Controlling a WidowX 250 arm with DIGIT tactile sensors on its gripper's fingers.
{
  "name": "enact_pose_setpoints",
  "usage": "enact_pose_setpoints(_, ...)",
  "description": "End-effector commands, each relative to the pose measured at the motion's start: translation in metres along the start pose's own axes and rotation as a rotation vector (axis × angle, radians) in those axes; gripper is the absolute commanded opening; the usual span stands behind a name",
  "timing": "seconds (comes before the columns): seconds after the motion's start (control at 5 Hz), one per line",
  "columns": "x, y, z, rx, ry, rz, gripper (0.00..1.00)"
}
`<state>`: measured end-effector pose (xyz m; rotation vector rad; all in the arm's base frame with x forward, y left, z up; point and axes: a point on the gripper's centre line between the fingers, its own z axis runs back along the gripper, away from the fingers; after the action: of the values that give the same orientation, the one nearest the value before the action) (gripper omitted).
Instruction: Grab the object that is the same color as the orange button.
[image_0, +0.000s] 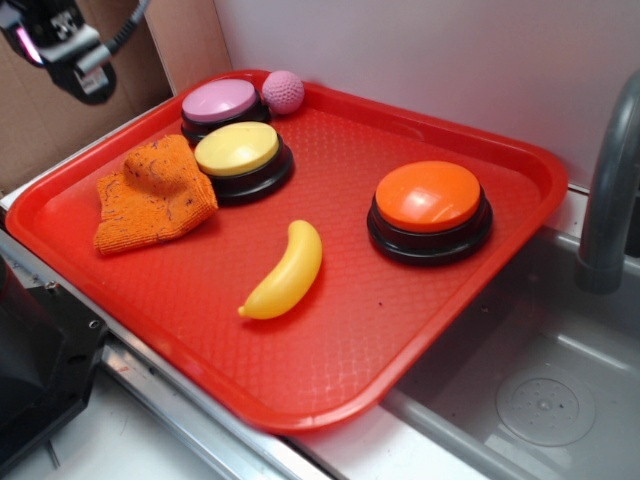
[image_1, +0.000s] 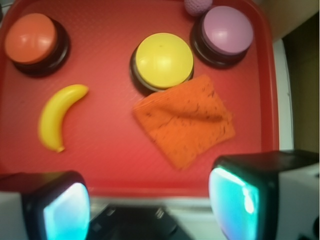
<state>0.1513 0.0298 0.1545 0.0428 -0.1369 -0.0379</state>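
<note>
Orange rag (image_1: 184, 119), centre frame: soft, light, limp. Best pinched at raised middle fold. Gripper (image_1: 150, 205) at bottom edge, spread wide, holding nothing. Matches orange button (image_1: 31, 39), upper left.

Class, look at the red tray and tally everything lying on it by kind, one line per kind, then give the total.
On the red tray:
Push buttons: 3 (orange button, yellow button, pink button)
Cloths: 1 (orange cloth)
Bananas: 1 (yellow banana)
Balls: 1 (pink ball)
Total: 6
</note>
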Motion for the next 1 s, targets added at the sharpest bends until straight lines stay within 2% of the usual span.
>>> enact_pose_setpoints(0.0,0.030,0.047,-0.062,-0.050,-0.082,-0.159,1.00)
enact_pose_setpoints(0.4,0.035,0.068,-0.111,-0.013,-0.075,-0.320,1.00)
enact_pose_setpoints(0.6,0.035,0.075,-0.120,0.012,-0.072,-0.351,1.00)
enact_pose_setpoints(0.8,0.035,0.073,-0.126,0.025,-0.043,-0.362,1.00)
